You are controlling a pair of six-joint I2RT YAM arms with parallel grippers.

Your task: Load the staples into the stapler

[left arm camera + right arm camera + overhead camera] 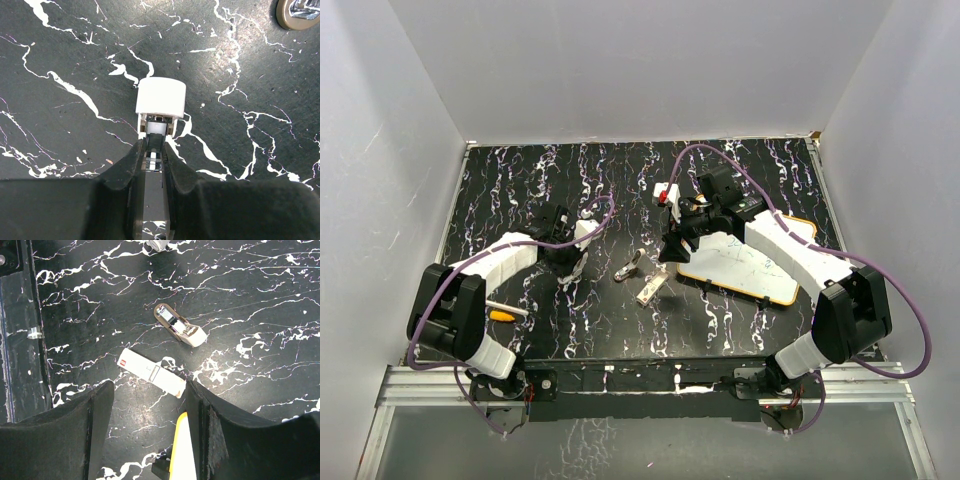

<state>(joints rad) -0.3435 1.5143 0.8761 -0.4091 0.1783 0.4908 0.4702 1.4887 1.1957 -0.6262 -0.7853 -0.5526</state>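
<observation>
Staples, a cream box, lie mid-frame in the right wrist view, just below a tan stapler, beneath the parted right gripper, while the left gripper is clamped on a white stapler at the centre of its own view.

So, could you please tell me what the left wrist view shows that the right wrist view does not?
Left wrist only: the left gripper shut on a small white plastic stapler. Right wrist only: the right gripper, open, facing the cream oblong staples box, beside a yellow-edged whiteboard. Both: the black marbled table and, probably, the tan open stapler.
</observation>
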